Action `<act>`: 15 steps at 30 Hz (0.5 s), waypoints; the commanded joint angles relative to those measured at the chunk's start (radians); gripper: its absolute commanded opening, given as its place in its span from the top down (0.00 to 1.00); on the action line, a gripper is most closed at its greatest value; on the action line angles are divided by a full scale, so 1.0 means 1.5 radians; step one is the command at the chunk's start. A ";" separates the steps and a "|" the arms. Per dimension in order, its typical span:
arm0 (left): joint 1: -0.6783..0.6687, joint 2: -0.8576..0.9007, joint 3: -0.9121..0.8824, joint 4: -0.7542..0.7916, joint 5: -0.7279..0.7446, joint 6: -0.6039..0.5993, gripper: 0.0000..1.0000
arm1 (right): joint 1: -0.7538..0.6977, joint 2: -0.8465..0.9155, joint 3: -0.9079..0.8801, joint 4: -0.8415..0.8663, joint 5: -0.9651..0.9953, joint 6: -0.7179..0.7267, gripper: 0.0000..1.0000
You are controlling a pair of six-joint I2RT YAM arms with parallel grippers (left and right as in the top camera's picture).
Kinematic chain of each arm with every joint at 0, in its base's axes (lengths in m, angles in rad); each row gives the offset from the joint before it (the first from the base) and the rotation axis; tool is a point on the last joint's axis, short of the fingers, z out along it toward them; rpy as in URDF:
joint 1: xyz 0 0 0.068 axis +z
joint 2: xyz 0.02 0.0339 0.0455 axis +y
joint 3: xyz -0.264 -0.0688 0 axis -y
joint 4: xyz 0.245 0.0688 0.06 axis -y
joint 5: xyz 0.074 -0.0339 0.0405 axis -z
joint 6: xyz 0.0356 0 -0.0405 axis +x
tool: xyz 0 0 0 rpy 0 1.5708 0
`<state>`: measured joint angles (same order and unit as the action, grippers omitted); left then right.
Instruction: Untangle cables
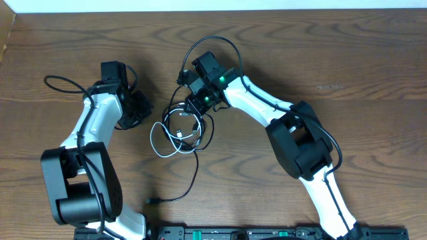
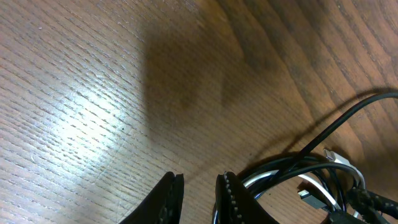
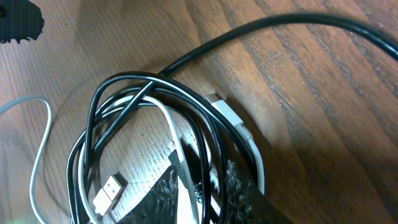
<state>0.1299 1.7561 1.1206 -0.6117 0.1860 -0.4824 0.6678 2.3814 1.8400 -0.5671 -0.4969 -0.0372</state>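
Black and white: found cables (image 1: 181, 130) knotted near the middle of the desk (image 1: 333, 53), toward its back edge. Saw right pincer (image 3: 208, 193) on the knot from its right, nearly closed on strands; left pincer (image 2: 199, 193) just left, barely ajar, empty. Could not trace crossings under the fingers.

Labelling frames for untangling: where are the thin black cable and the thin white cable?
thin black cable (image 3: 127, 78), right wrist view, top of its loop.
thin white cable (image 3: 231, 115), right wrist view, its plug body.
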 commanded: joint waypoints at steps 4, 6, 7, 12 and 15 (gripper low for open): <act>0.003 0.002 -0.004 0.000 0.006 0.002 0.77 | 0.009 0.001 0.005 -0.024 -0.009 0.000 0.80; 0.003 0.002 -0.004 0.000 0.006 0.002 0.77 | 0.009 0.001 0.005 -0.031 -0.029 0.000 0.78; 0.003 0.002 -0.004 0.000 0.006 0.002 0.77 | 0.009 0.001 0.005 -0.031 -0.046 0.000 0.78; 0.003 0.002 -0.004 0.000 0.006 0.002 0.77 | 0.008 0.001 0.005 -0.018 -0.073 0.006 0.76; 0.003 0.002 -0.004 0.000 0.006 0.002 0.77 | 0.008 0.001 0.005 -0.011 -0.077 0.024 0.76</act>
<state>0.1299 1.7561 1.1206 -0.6117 0.1860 -0.4824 0.6682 2.3814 1.8400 -0.5892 -0.5713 -0.0296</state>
